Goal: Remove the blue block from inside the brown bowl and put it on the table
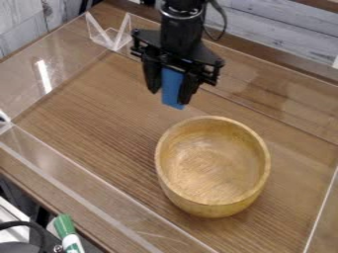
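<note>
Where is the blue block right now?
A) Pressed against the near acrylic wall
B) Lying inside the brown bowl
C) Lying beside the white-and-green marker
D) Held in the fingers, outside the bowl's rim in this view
D: the fingers grip the blue block, which shows beyond the rim of the brown bowl, and the bowl's inside holds nothing.

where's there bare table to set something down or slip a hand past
The widest bare patch of table lies left of the bowl, out to the clear wall. There's more behind the bowl on its right. It's crowded just behind the bowl, where the hand holds the block above the table.
</note>
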Action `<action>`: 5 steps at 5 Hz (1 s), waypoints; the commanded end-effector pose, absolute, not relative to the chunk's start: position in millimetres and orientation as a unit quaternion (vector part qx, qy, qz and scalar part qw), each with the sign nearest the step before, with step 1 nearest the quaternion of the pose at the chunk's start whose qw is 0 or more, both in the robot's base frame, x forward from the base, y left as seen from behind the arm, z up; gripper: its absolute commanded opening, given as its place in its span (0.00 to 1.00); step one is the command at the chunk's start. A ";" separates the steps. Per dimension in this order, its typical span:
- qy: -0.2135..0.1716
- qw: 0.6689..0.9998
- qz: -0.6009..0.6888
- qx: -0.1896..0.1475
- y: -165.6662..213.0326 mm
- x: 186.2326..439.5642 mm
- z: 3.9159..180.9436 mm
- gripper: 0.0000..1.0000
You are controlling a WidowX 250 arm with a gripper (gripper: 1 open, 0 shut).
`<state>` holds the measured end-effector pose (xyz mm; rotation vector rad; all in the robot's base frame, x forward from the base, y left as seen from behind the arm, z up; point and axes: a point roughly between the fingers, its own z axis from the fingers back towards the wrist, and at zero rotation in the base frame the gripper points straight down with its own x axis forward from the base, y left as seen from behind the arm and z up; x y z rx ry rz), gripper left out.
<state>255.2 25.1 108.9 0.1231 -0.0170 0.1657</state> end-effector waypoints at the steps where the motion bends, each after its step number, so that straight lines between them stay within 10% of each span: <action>1: -0.027 0.994 0.082 0.067 37.6 264.9 110.5 0.00; 5: -0.031 0.995 0.072 0.068 54.4 287.0 86.7 0.00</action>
